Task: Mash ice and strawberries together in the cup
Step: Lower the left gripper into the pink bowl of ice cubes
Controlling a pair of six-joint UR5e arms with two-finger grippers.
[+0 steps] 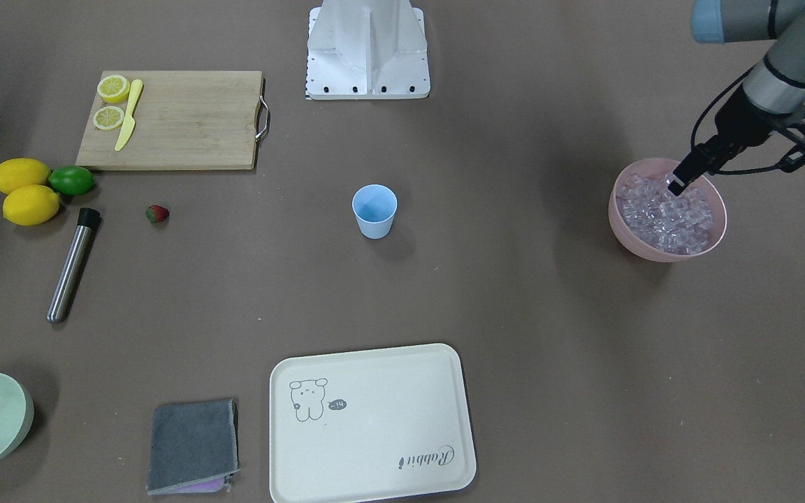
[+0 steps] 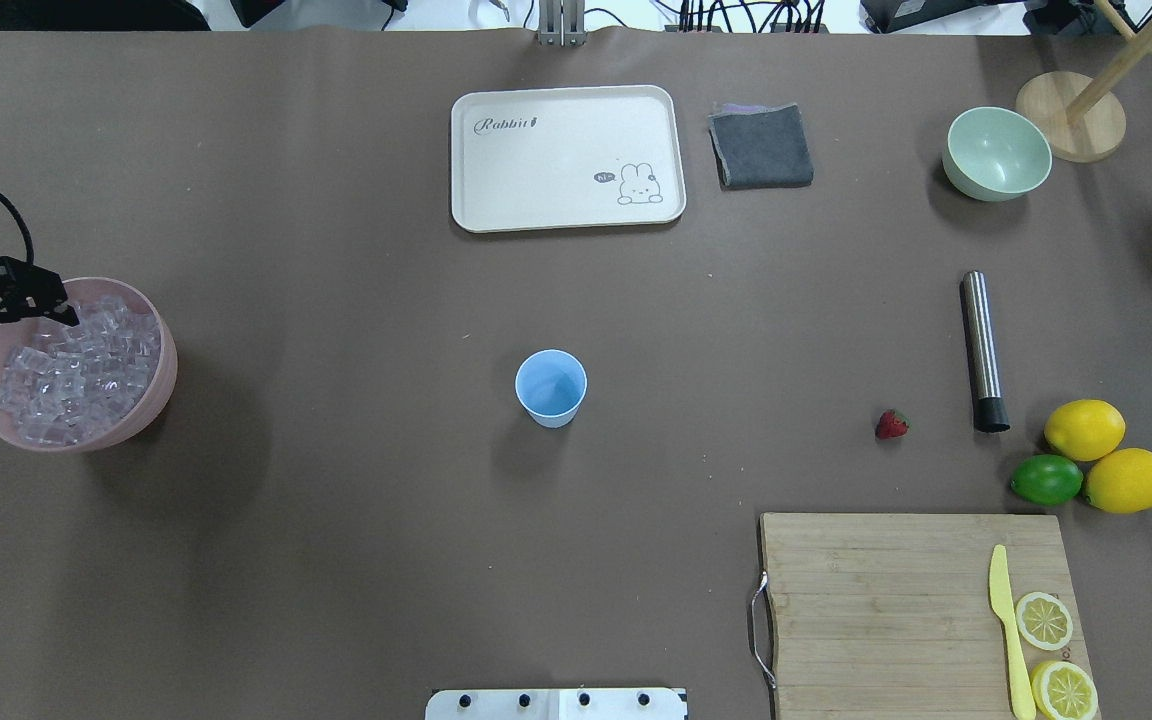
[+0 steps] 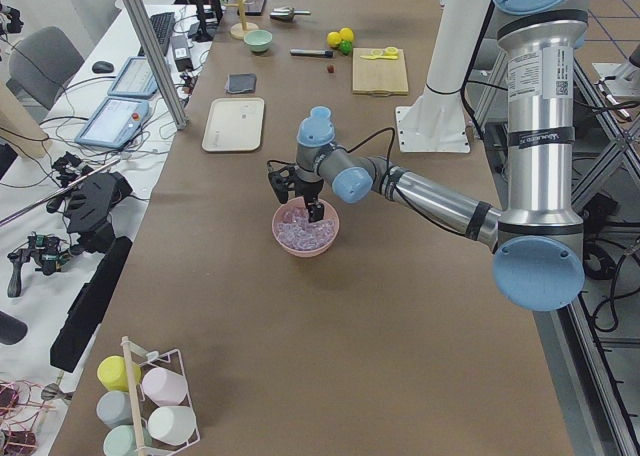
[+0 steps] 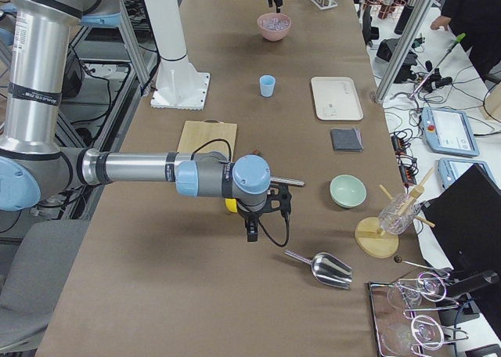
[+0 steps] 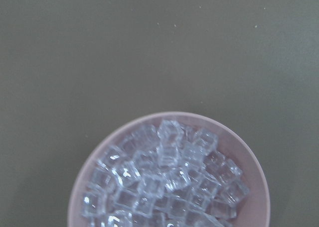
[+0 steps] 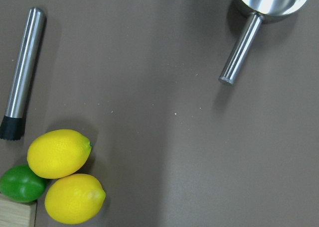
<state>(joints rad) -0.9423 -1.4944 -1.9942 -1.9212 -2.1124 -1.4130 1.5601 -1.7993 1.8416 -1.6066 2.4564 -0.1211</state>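
Jaws spread, the left gripper is hanging over the pink bowl of ice: hard, slippery cubes, probably best pinched across flat faces. The cup is standing mid-tabletop; the soft strawberry is lying farther right. The right gripper is holding its jaws wide open.

What I can't read
My left gripper tips hide against the ice, gap unclear; pink bowl beneath runs off-frame.
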